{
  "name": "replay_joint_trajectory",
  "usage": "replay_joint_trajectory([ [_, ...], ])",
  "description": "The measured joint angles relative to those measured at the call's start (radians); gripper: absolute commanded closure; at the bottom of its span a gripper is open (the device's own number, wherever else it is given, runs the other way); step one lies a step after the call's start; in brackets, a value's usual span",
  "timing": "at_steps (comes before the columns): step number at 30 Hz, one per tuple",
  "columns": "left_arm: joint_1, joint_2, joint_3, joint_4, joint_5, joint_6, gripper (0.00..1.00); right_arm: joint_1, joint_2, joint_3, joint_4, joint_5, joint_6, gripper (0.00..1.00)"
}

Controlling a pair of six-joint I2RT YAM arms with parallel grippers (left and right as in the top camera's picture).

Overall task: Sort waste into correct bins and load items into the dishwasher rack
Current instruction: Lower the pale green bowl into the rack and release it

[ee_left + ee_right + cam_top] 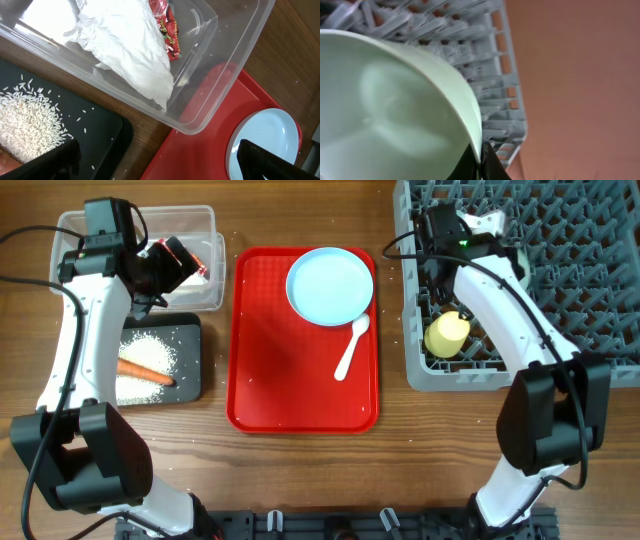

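My left gripper [157,160] hangs open and empty over the right part of the clear tub [235,45]. In the tub lie a crumpled white napkin [130,50] and a red wrapper [167,27]. Rice [150,355] and a carrot [145,372] lie in the black tray. My right gripper [481,165] is shut on the rim of the pale green-white bowl [390,110], above the grey rack [570,290]. A yellow cup [447,333] sits in the rack's front left corner.
The flat red tray [290,380] lies mid-table and holds the pale blue plate [330,285] and a white spoon [352,348]. Loose rice grains are scattered on the wood around the black tray. The right arm reaches over the rack's left side.
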Motion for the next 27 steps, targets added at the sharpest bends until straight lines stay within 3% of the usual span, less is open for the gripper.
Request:
replay_joint_trajectory([
  [9,0.000,0.000,0.000,0.000,0.000,0.000,0.00,0.048,-0.008,0.014,-0.074,-0.007,-0.018,0.96],
  [17,0.000,0.000,0.000,0.000,0.000,0.000,0.00,0.072,0.003,0.005,-0.104,0.163,-0.013,0.96],
  [27,0.000,0.000,0.000,0.000,0.000,0.000,0.00,0.072,0.006,0.002,-0.015,0.246,-0.014,0.96],
])
